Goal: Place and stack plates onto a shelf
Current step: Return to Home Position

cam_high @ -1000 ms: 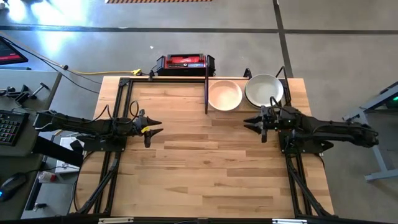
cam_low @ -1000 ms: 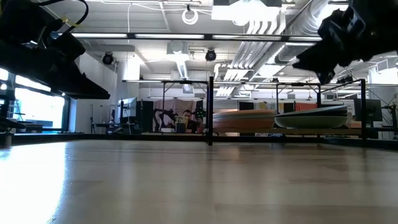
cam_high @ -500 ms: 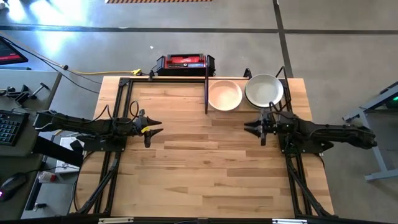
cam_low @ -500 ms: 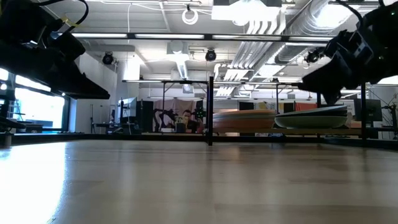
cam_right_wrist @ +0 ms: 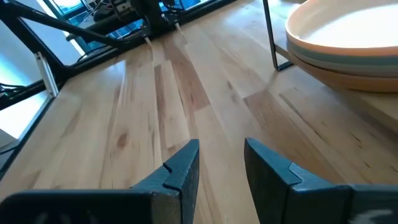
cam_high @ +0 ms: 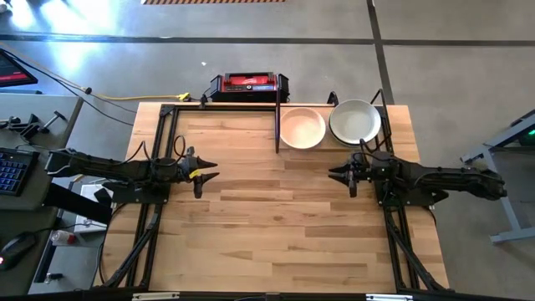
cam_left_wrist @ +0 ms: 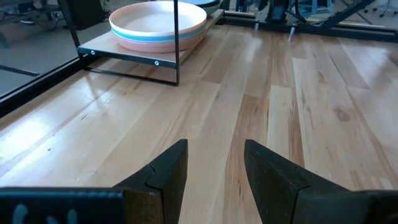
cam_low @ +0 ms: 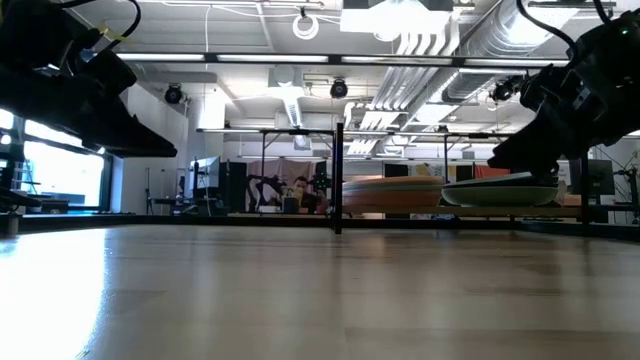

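Wood surface (cam_high: 276,226) bears shelf (cam_left_wrist: 102,46); plates (cam_high: 302,128) look single overhead, layered in wrist views. Left hand (cam_high: 216,170) and right hand (cam_high: 333,173): fingers apart.

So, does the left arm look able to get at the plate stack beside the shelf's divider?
Probably yes, from the front. The left gripper, open, has only bare table before it, but the divider stands between it and the plate stack, so a straight sideways approach looks blocked.
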You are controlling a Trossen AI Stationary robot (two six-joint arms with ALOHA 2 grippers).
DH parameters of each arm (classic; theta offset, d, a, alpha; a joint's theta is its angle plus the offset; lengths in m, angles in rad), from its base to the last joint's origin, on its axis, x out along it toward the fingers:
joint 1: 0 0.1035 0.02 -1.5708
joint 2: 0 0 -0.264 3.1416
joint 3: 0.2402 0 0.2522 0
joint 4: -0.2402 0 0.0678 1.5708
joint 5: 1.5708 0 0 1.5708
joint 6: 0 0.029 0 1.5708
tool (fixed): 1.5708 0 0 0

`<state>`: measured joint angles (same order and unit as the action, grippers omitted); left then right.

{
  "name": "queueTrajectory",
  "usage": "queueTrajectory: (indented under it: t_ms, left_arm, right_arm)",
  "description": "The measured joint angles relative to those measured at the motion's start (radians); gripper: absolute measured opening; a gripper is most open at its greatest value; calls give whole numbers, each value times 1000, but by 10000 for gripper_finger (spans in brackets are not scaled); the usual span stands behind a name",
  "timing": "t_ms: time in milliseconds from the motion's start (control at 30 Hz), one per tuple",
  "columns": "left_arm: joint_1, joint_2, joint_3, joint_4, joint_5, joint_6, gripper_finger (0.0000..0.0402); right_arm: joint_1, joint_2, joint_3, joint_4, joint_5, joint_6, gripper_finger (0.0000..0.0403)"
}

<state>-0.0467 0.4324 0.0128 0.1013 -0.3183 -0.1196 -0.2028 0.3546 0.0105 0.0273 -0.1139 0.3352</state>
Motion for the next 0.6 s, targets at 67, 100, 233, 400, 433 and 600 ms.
queueTrajectory:
  t_ms: [67,100,233,400,433,600]
  left_arm:
    - [0,-8,0,-2,0,0,147]
    - [0,-16,0,-5,0,0,147]
    - [0,-65,0,-2,0,0,147]
    - [0,-152,0,-1,0,0,147]
    - [0,-168,0,0,0,0,147]
    - [0,-247,0,0,0,0,147]
  right_arm:
    - [0,-2,0,0,0,1,110]
    - [0,-2,0,0,0,2,110]
    - [0,-2,0,-1,0,5,110]
    - [0,-2,1,-1,-1,5,110]
    - [0,-2,0,-1,-1,5,110]
    - [0,-14,0,-1,-1,5,110]
